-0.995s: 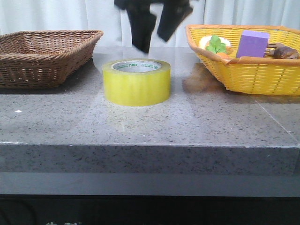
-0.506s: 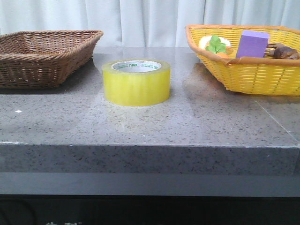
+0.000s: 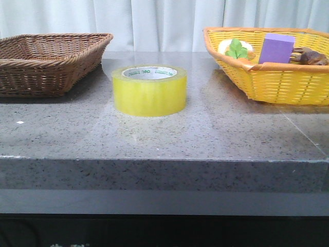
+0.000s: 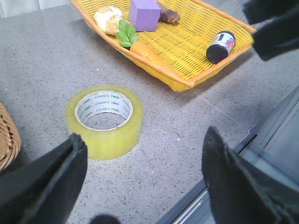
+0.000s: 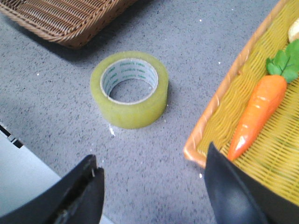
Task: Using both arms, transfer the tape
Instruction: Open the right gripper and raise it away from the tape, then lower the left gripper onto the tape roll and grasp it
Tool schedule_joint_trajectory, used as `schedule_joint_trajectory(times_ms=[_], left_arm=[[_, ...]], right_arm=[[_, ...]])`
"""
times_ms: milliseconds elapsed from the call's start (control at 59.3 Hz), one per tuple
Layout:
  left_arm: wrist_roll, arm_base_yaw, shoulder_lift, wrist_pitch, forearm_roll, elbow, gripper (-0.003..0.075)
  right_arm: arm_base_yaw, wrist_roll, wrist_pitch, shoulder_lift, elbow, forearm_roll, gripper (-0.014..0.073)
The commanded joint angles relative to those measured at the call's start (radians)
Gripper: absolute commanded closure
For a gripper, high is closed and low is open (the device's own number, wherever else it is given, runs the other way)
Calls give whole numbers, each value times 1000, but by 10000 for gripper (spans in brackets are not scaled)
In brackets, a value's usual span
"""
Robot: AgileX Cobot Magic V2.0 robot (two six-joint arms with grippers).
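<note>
tape (image 3: 149, 90) flat on table (image 3: 205, 139) btwn baskets, l hand (image 4: 145, 182) & r hand (image 5: 154, 191) both spread above, untouched

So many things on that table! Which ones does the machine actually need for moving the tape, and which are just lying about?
Needed for the job:
tape
left tool, open
right tool, open

Just lying about:
yellow basket
brown basket
purple block
toy carrot
small dark jar
bread roll
</note>
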Motion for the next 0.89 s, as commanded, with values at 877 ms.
schedule_joint_trajectory(times_ms=[877], left_arm=[[1,-6,587,641,130,-708,208]], right_arm=[[-4,-3,17,-283,106,5,106]])
